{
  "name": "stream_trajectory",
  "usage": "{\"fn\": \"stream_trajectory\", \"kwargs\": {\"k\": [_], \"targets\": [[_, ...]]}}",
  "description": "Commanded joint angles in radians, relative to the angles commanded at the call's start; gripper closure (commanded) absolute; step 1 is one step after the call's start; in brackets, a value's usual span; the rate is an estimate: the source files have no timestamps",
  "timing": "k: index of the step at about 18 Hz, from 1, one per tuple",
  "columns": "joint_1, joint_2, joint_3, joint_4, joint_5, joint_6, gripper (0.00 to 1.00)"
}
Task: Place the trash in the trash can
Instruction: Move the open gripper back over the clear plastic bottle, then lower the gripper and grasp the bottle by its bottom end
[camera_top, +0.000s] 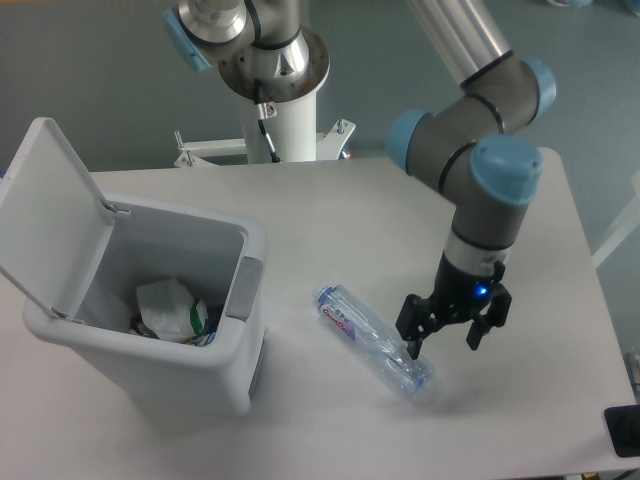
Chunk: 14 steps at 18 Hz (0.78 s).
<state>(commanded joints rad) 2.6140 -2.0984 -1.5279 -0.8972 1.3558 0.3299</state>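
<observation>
Surface (557, 243): pale tabletop carrying all items; one in view.
Dark object (622, 430): one, at the near right edge of the surface, cut off by the frame; kind cannot be told.
Bottle (372, 341): one crushed clear plastic bottle lying on its side on the surface, set diagonally, labelled end toward the trash can, other end toward the near right. It is outside the can, apart from its wall.
Tool (444, 343): one two-finger tool, fingers spread, holding nothing; it hangs over the surface at the bottle's near-right end, one finger just beside or over that end, the other clear of it. Contact cannot be told.
Trash can (250, 236): one white rectangular bin at the left, lid (45, 215) swung up and back, grey latch tab (243, 288) on the rim facing the bottle.
Wrapper (168, 306): one crumpled white piece with green marks, already lying inside the can among other partly hidden scraps.
Arm (487, 200): one, grey with blue joint caps, reaching down from the far side to the tool.
Progress: judged partway. Wrapper binned; bottle not yet gripped, lifted or dropped in.
</observation>
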Motion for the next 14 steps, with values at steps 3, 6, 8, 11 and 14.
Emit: {"fn": "stream_trajectory", "kwargs": {"k": [3,6,8,11,14], "targets": [[-0.029,-0.028,0.02,-0.055,0.063,-0.029,0.0],[-0.051,-0.06,0.037,-0.063,0.104,-0.067,0.0],[-0.063,-0.08,0.054,-0.061,0.12,-0.101,0.0],[-0.081,-0.121,0.087,-0.063,0.166,-0.149,0.0],[-0.095,-0.143,0.092,-0.063,0.21,-0.166,0.0]]}}
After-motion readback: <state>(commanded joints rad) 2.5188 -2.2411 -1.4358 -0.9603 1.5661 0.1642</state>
